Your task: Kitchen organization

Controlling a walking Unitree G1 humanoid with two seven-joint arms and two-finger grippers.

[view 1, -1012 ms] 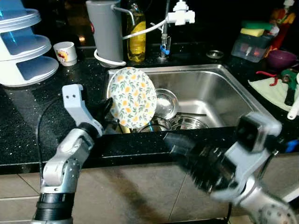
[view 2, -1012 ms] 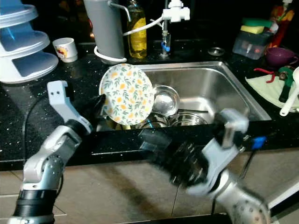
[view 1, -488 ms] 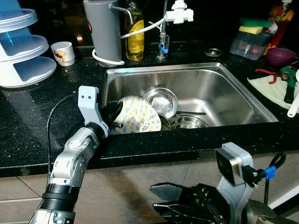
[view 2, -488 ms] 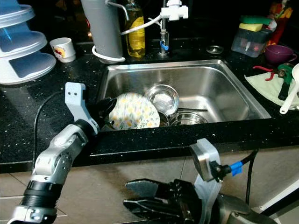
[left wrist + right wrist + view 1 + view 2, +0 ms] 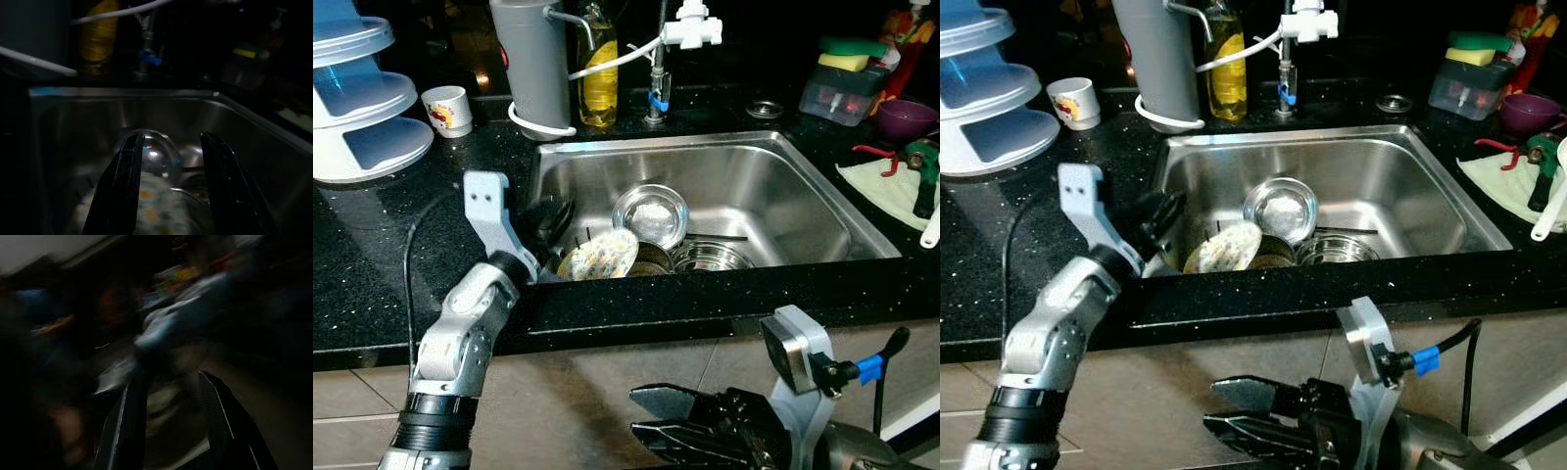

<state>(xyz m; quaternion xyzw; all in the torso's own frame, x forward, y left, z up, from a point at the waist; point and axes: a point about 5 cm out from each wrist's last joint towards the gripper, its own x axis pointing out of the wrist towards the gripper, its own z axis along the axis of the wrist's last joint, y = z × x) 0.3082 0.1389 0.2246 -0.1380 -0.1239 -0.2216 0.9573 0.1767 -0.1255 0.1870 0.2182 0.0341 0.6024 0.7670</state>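
A floral plate (image 5: 599, 257) with yellow fruit print lies tilted in the steel sink (image 5: 783, 196), resting against steel bowls (image 5: 650, 213). My left gripper (image 5: 553, 220) hovers at the sink's left wall, just left of the plate, open and apart from it. In the left wrist view the open left gripper (image 5: 171, 142) has the plate (image 5: 156, 205) low between its fingers and a bowl beyond. My right gripper (image 5: 651, 416) hangs open and holds nothing, below the counter edge in front of the cabinet. The right wrist view is dark and blurred.
Behind the sink stand a grey jug (image 5: 533, 64), a yellow bottle (image 5: 599, 73) and the faucet (image 5: 690, 29). A white cup (image 5: 448, 110) and a tiered blue rack (image 5: 362, 98) sit far left. A sponge tub (image 5: 847, 83), purple bowl (image 5: 904, 119) and cloth (image 5: 886, 181) crowd the right counter.
The plate went from upright in my left gripper above the sink to lying down inside it, let go. My right arm dropped from counter height to below the edge.
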